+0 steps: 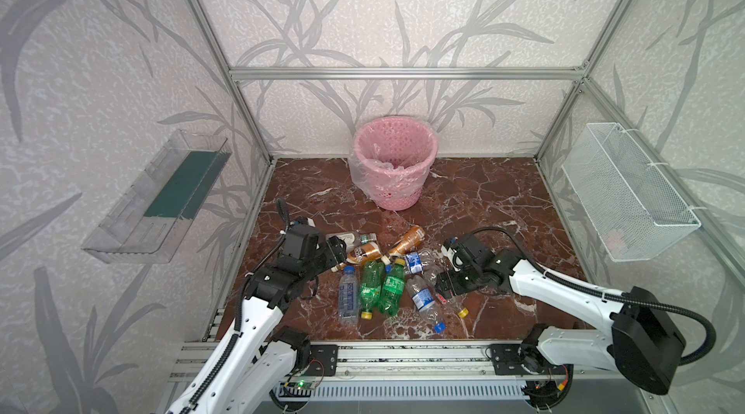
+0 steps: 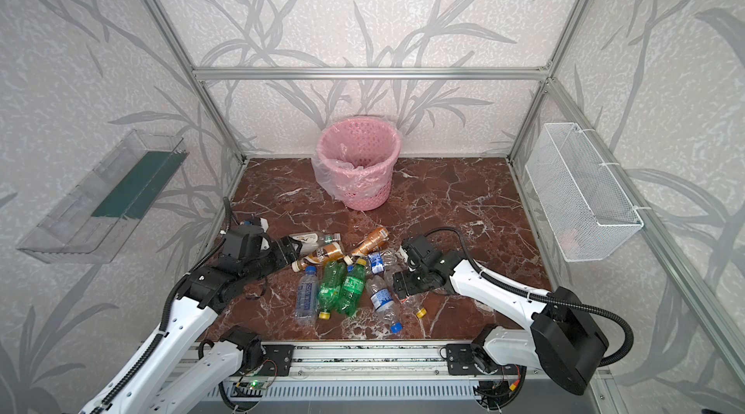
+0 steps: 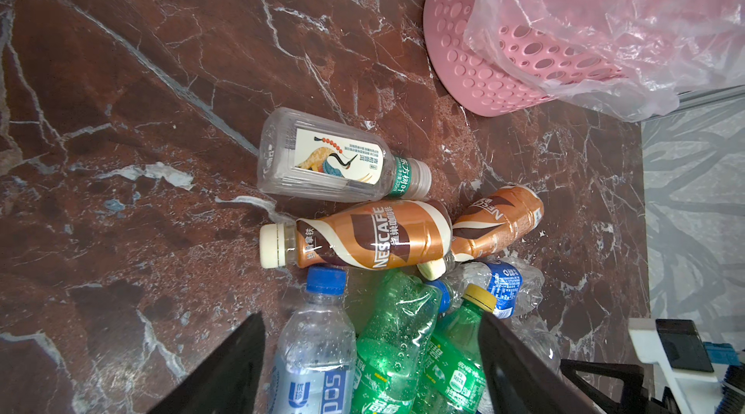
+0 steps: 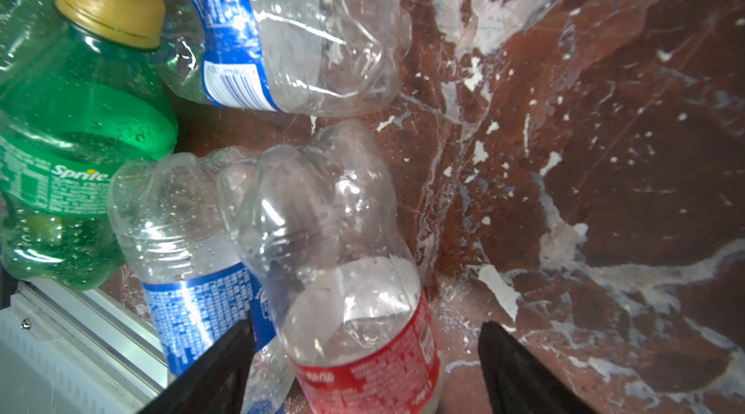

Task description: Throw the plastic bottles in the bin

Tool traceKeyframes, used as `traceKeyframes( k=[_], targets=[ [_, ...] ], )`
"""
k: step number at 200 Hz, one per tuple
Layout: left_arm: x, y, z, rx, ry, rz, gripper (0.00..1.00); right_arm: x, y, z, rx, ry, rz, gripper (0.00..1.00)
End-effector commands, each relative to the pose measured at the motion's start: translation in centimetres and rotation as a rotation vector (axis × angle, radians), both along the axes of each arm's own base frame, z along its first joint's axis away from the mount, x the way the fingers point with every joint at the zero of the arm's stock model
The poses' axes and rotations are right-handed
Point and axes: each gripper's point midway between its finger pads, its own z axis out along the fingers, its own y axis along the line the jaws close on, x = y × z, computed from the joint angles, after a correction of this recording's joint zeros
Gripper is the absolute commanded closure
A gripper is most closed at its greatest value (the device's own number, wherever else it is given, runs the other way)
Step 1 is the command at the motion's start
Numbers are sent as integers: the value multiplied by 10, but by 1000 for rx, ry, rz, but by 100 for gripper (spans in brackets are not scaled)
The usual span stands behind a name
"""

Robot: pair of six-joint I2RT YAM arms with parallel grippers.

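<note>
Right wrist view: right claw (image 4: 367, 325) hanging open, jaws straddling red-labelled clear bottle (image 4: 342, 271) lying on marble surface (image 4: 604, 150), long axis running straight out between jaws. Left claw (image 3: 371, 315), farther off, gaping open over green Sprite bottles (image 3: 395, 335). Pink bin (image 1: 403, 194) standing well apart, farther back.

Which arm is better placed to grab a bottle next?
Probably right: the right hand, open, straddles the red-labelled bottle close up. The left hand, also open, hangs over several crowded bottles, singling none out.
</note>
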Motion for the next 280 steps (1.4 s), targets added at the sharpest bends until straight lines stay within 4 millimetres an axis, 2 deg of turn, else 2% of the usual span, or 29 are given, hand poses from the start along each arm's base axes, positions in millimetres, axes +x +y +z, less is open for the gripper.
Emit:
traceKeyframes(
  k=[1, 92, 140, 207, 280],
  targets=[
    [-3, 2, -4, -9, 4, 15, 17, -4, -2, -3, -35, 16, 20, 13],
    [-4, 3, -8, -10, 14, 20, 17, -3, -21, -19, -142, 38, -47, 22],
    [-3, 2, -8, -14, 11, 19, 18, -3, -25, -21, -161, 40, -71, 33],
    [-3, 1, -11, -17, 16, 18, 18, 1, -28, -11, -140, -7, -96, 42],
    [-3, 1, -15, -17, 25, 22, 17, 7, -24, 4, -85, -59, -127, 46]
  ],
)
